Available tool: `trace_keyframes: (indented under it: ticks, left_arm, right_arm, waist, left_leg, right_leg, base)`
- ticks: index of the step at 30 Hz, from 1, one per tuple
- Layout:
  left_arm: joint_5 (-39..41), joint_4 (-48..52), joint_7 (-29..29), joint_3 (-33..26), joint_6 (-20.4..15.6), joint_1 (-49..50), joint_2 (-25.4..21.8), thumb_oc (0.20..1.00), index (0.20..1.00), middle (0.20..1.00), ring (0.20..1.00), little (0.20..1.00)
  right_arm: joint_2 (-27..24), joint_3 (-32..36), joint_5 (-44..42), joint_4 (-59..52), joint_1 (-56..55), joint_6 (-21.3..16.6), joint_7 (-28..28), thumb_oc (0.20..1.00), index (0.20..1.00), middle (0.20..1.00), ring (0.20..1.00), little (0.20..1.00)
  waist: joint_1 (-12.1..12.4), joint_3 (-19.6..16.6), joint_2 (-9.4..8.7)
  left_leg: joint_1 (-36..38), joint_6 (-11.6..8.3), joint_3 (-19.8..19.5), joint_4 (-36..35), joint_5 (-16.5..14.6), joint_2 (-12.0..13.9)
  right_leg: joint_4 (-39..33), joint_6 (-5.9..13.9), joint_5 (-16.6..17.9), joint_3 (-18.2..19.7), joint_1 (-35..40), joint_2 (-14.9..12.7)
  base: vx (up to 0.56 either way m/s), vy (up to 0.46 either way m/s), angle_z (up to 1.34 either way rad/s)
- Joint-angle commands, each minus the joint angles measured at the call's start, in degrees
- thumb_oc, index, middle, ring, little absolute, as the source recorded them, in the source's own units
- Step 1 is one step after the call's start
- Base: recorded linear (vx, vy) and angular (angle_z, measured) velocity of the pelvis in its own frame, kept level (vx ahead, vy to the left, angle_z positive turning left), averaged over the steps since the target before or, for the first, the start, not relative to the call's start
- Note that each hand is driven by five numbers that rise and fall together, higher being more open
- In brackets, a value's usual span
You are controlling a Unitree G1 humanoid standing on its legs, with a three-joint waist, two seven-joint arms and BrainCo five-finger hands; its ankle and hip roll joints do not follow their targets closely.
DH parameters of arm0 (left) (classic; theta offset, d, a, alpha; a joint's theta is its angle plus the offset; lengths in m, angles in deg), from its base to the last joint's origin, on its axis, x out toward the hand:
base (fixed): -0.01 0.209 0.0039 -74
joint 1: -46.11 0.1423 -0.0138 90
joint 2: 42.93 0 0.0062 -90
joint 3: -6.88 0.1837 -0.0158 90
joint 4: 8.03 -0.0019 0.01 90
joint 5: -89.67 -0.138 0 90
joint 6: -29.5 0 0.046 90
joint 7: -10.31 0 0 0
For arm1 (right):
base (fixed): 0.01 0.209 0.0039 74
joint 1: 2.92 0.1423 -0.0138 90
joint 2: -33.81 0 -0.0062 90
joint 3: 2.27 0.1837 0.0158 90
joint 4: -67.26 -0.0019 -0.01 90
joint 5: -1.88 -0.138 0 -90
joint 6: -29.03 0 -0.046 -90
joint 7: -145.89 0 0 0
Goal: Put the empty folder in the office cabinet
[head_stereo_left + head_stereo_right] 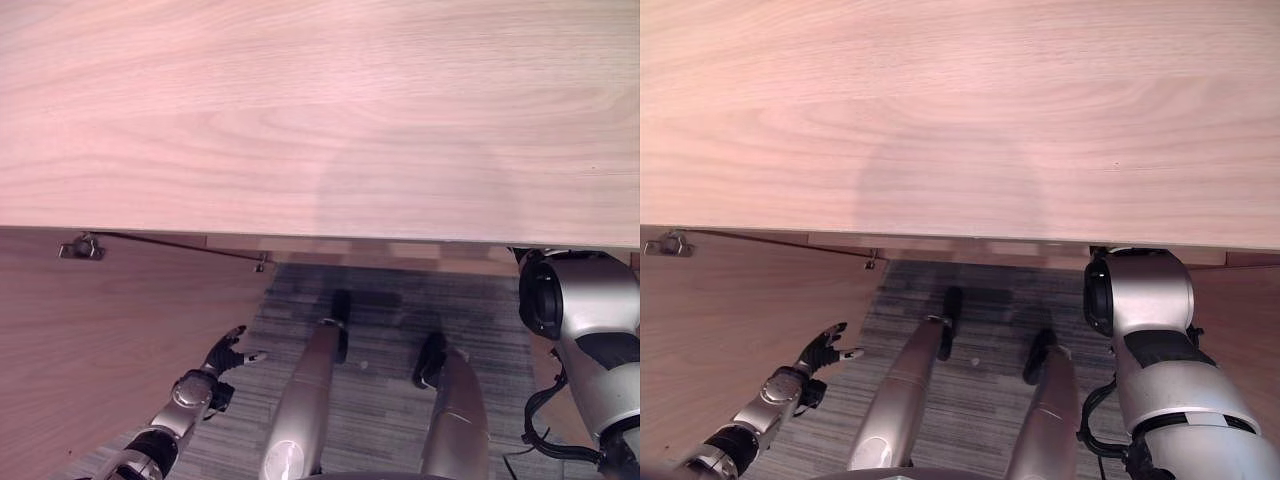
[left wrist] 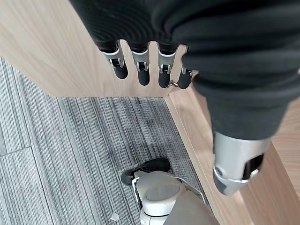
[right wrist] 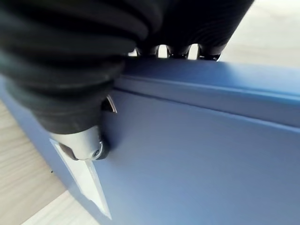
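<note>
A blue folder (image 3: pixel 197 154) shows close up in the right wrist view, over light wood. My right hand (image 3: pixel 86 143) is shut on it, thumb pressed on its face and fingers hooked over its top edge. In the eye views my right arm (image 1: pixel 585 320) reaches in under the wide wooden cabinet top (image 1: pixel 320 120), which hides that hand and the folder. My left hand (image 1: pixel 222 360) hangs low on the left, open and empty, fingers (image 2: pixel 140 70) straight, next to the open cabinet door (image 1: pixel 90 360).
The open door stands on the left with a metal hinge (image 1: pixel 80 247) at its upper edge. Grey striped carpet (image 1: pixel 390 320) lies below the cabinet's front. A wooden side panel (image 2: pixel 206 136) runs along the carpet near my left hand.
</note>
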Motion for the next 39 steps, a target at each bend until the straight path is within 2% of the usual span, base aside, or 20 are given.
trace_keyframes:
  ticks: [1,2,3,4,13,35,38,39]
  left_arm:
    - [0.75,-4.00,1.22,-0.76,-0.85,-2.85,0.09,1.000,1.000,1.000,1.000,1.000]
    - [0.85,-4.17,1.30,-0.90,-0.90,-2.81,0.28,1.000,1.000,1.000,1.000,1.000]
    - [1.04,-4.25,1.42,-1.04,-0.91,-2.83,0.41,1.000,1.000,1.000,1.000,1.000]
    - [1.15,-4.44,1.47,-1.18,-0.93,-2.83,0.48,1.000,1.000,1.000,1.000,1.000]
    - [1.10,-4.93,1.48,-1.16,-0.61,-2.57,0.39,1.000,1.000,1.000,1.000,1.000]
    - [1.14,-6.49,2.23,-0.72,-0.38,-2.51,2.01,1.000,1.000,1.000,1.000,1.000]
    - [1.24,-6.35,1.99,-0.96,-0.37,-1.99,2.06,1.000,1.000,1.000,1.000,1.000]
    - [1.23,-6.07,1.85,-1.08,-0.39,-1.58,2.00,1.000,1.000,1.000,1.000,1.000]
  right_arm:
    - [-1.96,0.77,1.29,1.07,1.38,0.96,-0.01,0.200,0.200,0.200,0.200,0.200]
    - [-1.86,0.63,1.40,1.14,1.48,0.98,0.03,0.200,0.200,0.200,0.200,0.200]
    - [-1.70,0.61,1.31,1.21,1.48,1.05,0.12,0.539,0.539,0.539,0.539,0.539]
    - [-1.71,0.63,1.16,1.27,1.53,1.09,0.19,1.000,1.000,1.000,1.000,1.000]
    - [-3.53,0.41,1.82,3.82,2.92,2.86,-1.63,1.000,1.000,1.000,1.000,1.000]
    - [-2.71,2.05,4.49,6.99,-0.30,4.53,-7.14,1.000,1.000,1.000,1.000,1.000]
    - [-2.12,2.79,5.43,6.79,-2.79,4.78,-7.57,1.000,1.000,1.000,1.000,1.000]
    - [-1.76,3.16,5.83,6.61,-4.02,4.91,-7.58,1.000,1.000,1.000,1.000,1.000]
  waist:
    - [0.97,3.03,0.39]
    - [0.93,2.95,0.34]
    - [0.94,2.93,0.28]
    - [0.90,2.93,0.27]
    - [0.96,2.68,0.03]
    - [0.90,1.96,-0.87]
    - [0.95,1.79,-1.11]
    - [1.15,1.91,-0.96]
  left_leg:
    - [2.96,-1.38,-2.04,-2.22,-5.11,1.16]
    - [3.11,-1.40,-1.95,-2.32,-5.10,1.18]
    - [3.27,-1.43,-1.92,-2.38,-5.09,1.22]
    - [3.41,-1.46,-1.90,-2.51,-5.08,1.28]
    - [4.34,-1.57,-1.93,-2.72,-5.30,1.55]
    - [7.74,-1.73,-2.49,-4.74,-5.01,1.88]
    - [9.46,-1.81,-2.67,-6.07,-4.72,1.93]
    - [9.80,-1.65,-2.45,-7.23,-2.72,2.04]
  right_leg:
    - [-3.77,3.83,-0.33,-0.14,5.73,0.40]
    - [-3.99,3.81,-0.34,-0.09,5.96,0.46]
    - [-4.12,3.81,-0.28,-0.04,6.12,0.51]
    - [-4.25,3.80,-0.23,0.00,6.22,0.53]
    - [-4.21,3.64,-0.52,-0.07,6.88,0.75]
    - [-6.26,3.59,-0.17,-0.49,10.78,1.18]
    - [-7.68,3.80,0.27,-0.73,12.84,1.22]
    - [-8.77,3.66,2.16,-1.46,13.20,1.09]
  base:
    - [0.00,0.000,0.00]
    - [0.00,0.000,0.00]
    - [0.00,0.000,0.00]
    - [0.00,0.000,0.00]
    - [0.00,0.000,0.00]
    - [0.00,0.000,0.00]
    - [-0.03,0.002,0.00]
    - [0.00,0.000,0.00]
